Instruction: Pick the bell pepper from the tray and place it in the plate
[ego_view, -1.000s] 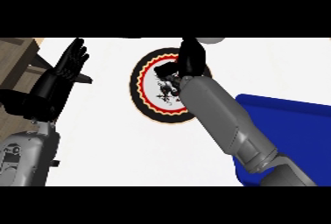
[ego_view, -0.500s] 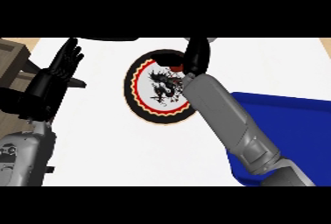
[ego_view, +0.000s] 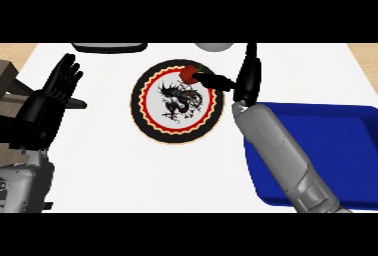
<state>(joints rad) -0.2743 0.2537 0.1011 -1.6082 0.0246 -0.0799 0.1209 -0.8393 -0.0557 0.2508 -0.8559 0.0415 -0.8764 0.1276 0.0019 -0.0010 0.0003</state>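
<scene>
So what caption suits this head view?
Right hand is by a red bell pepper on the round dragon-patterned plate, beside the blue tray.

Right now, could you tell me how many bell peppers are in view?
1. The red bell pepper sits at the plate's upper right rim, by the right hand's fingers. None shows in the blue tray, though the forearm hides part of it.

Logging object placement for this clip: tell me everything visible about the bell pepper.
The bell pepper is small, red and rounded, with a dark patch on top, likely its stem. It sits at the upper right rim of the plate, over the black and red border. The right hand is beside it, a dark finger reaching to its right side; whether it is gripped is unclear.
</scene>
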